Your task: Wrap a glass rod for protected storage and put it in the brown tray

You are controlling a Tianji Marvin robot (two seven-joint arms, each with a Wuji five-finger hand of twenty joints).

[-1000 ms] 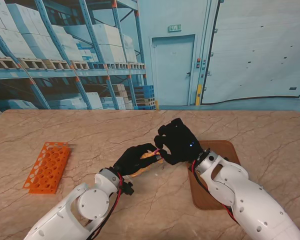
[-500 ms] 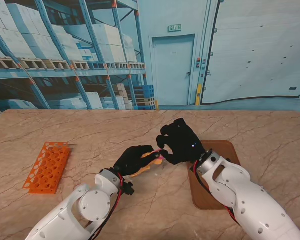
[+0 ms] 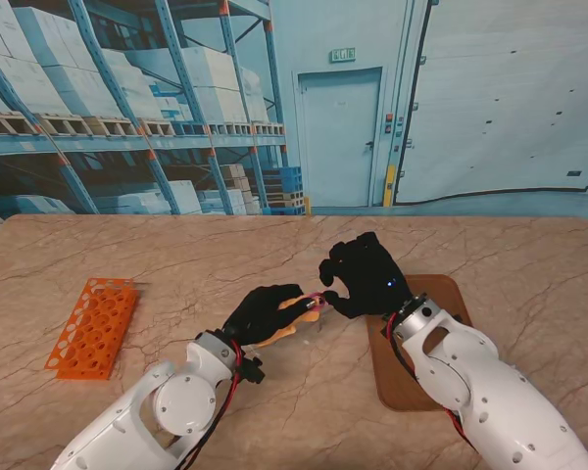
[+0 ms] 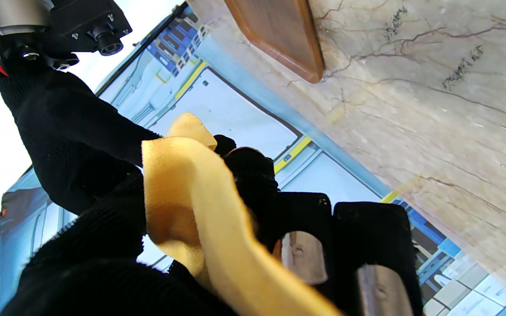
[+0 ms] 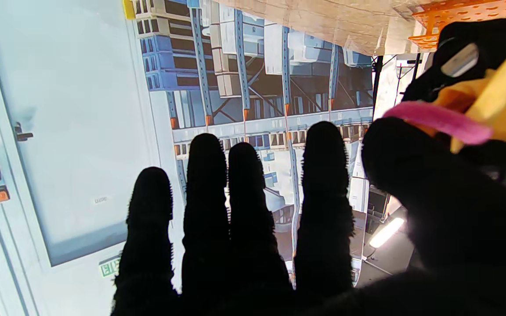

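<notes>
My left hand (image 3: 263,311) is shut on a yellow foam wrap (image 3: 294,319), held just over the table's middle. A looped pink band sits at the end of the foam toward my right hand (image 3: 361,278). In the right wrist view the pink band (image 5: 437,123) lies against the thumb while the other fingers (image 5: 244,210) stand straight and apart, holding nothing. The left wrist view shows the foam (image 4: 182,193) folded between the left fingers (image 4: 367,245). The brown tray (image 3: 445,294) lies under my right forearm, partly hidden.
An orange test-tube rack (image 3: 93,326) lies on the marble table at my far left. A corner of the tray (image 4: 279,35) shows beyond the foam in the left wrist view. A warehouse backdrop stands behind the table's far edge.
My right hand has drawn a little to the right, off the wrap. The left hand and the foam have barely moved.
</notes>
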